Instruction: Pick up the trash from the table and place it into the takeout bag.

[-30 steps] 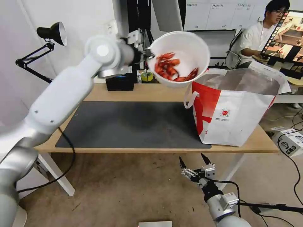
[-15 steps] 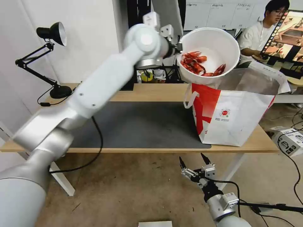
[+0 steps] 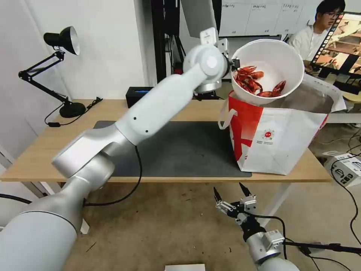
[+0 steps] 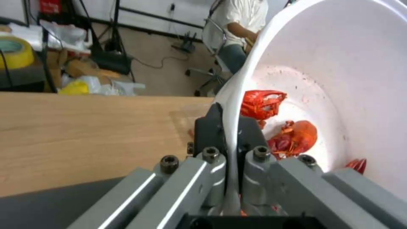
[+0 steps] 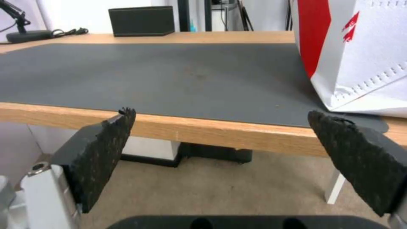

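Our left gripper (image 3: 234, 64) pinches the rim of the bowl (image 3: 276, 60) — red shells (image 3: 255, 81) heaped inside — holding it tilted above the open mouth of the bag (image 3: 278, 139) on the table (image 3: 37, 158). Our right gripper (image 3: 230, 194) hangs wide open below the table edge.

Glossy white bowl (image 3: 276, 64), matt grey mat (image 3: 180, 150), light-wood table (image 3: 37, 158)

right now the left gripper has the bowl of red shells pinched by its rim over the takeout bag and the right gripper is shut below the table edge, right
Not quite: the right gripper is open, as the right wrist view shows. The left gripper does pinch the bowl over the takeout bag.
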